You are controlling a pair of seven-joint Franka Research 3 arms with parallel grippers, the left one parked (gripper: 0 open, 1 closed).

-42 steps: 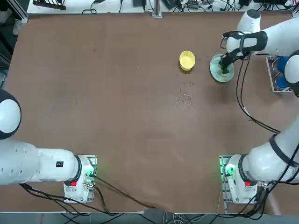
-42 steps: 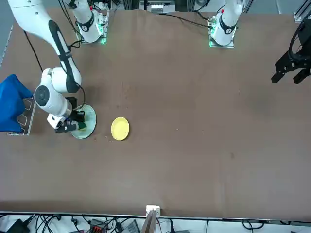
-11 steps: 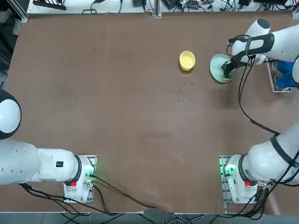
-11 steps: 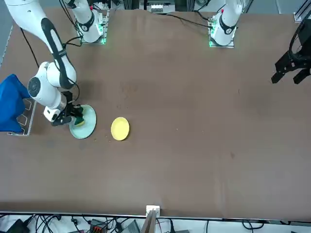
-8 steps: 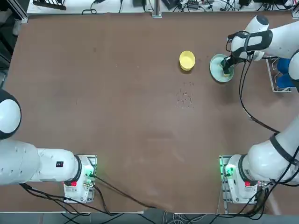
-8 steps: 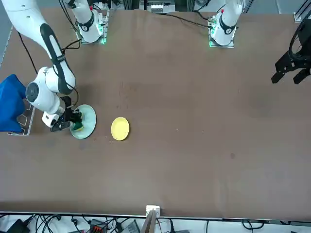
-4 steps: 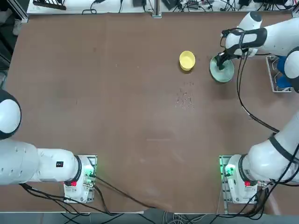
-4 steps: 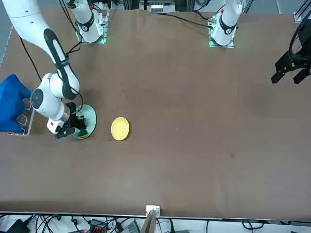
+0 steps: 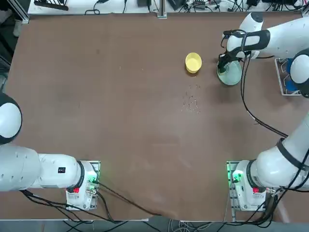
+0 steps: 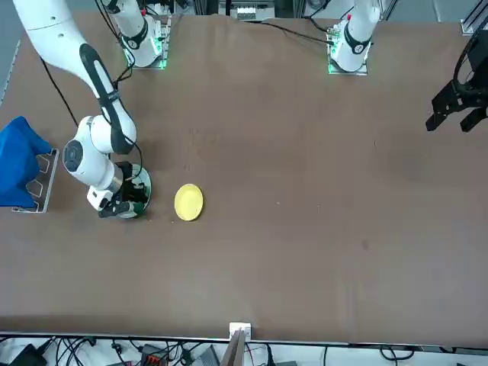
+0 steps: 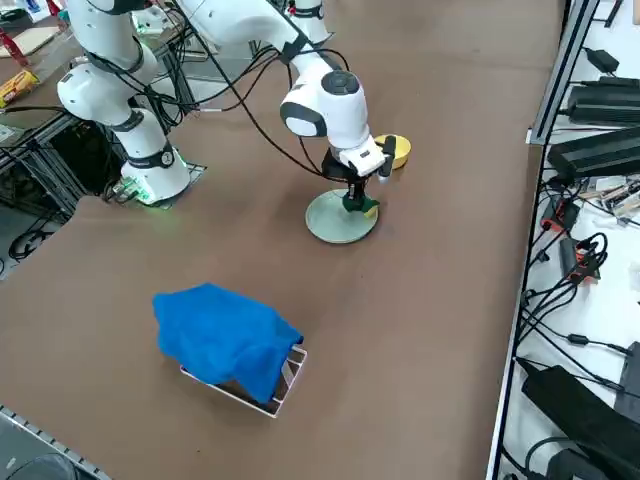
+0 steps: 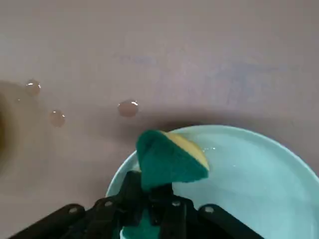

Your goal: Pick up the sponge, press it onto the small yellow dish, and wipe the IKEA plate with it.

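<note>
The sponge [image 12: 169, 157] sits pinched in the closed jaws of the right gripper [image 12: 149, 201], at the IKEA plate's [image 12: 249, 174] rim nearest the small yellow dish [image 9: 193, 62]. To wipe well, keep the foam pressed flat and sweep across the whole plate (not just its edge). Water droplets [image 12: 128, 108] bead on the brown tabletop [image 9: 120, 96]; a blue cloth [image 11: 225, 335] lies well apart.
</note>
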